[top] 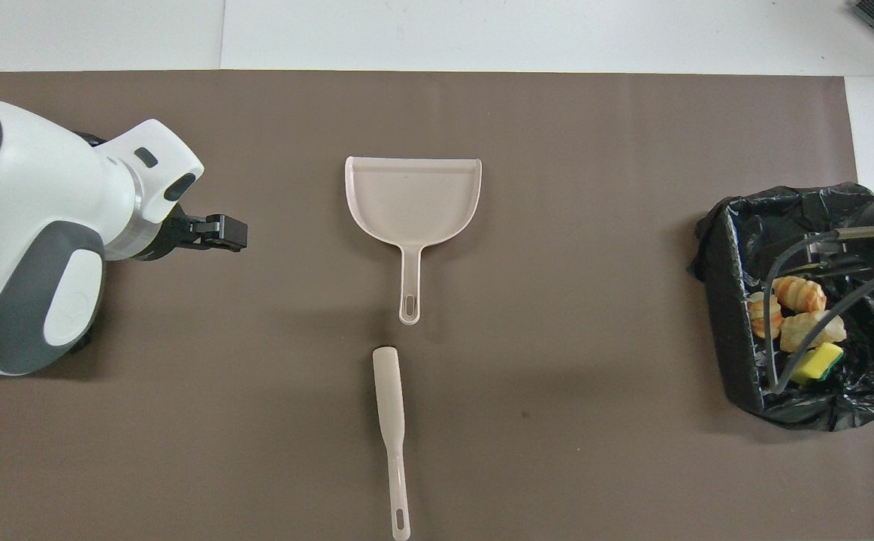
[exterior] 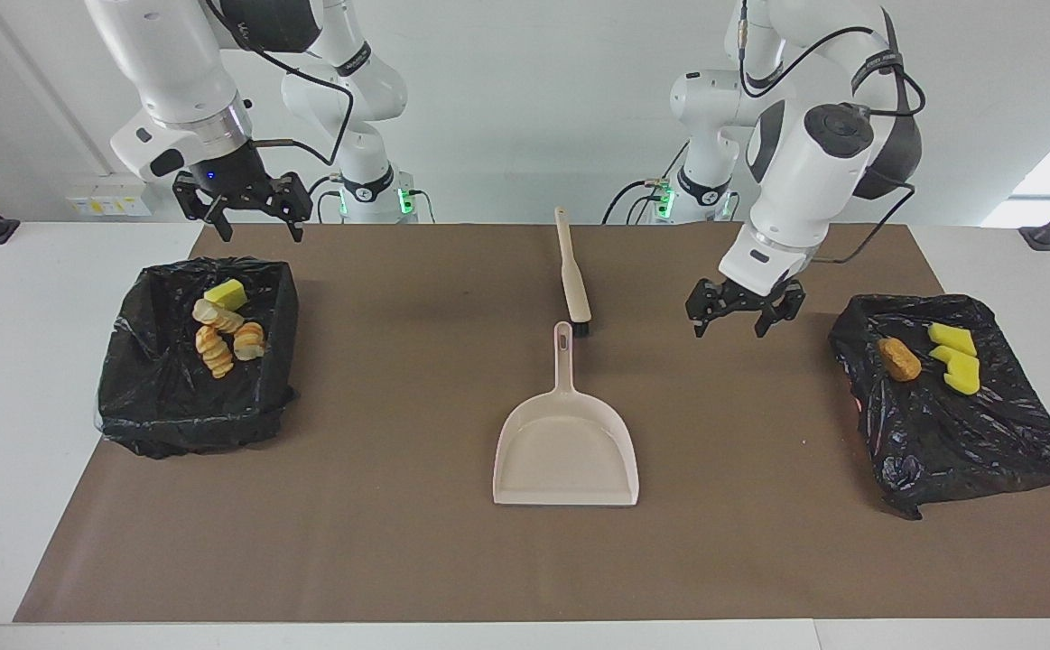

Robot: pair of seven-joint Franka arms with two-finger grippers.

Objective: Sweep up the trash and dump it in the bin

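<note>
The dustpan (exterior: pixel 566 451) lies mid-table, its handle toward the robots, the brush (exterior: pixel 572 275) just nearer them, between the two grippers. Under the right gripper (exterior: pixel 243 214) is a bin (exterior: pixel 127 397) holding four scraps (exterior: pixel 222 329). Beside the left gripper (exterior: pixel 745 311) (open, over bare mat (exterior: pixel 380 542)) a bag (exterior: pixel 967 442) at that arm's end bears three scraps (exterior: pixel 931 354).

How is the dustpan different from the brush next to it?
The dustpan is wide with a flat open scoop; the brush is thin and stick-like. The dustpan's pan lies farther from the robots, the brush nearer to them. Dark bristles show on the brush; the dustpan has none. Both are pale beige and lie untouched on the brown mat.
</note>
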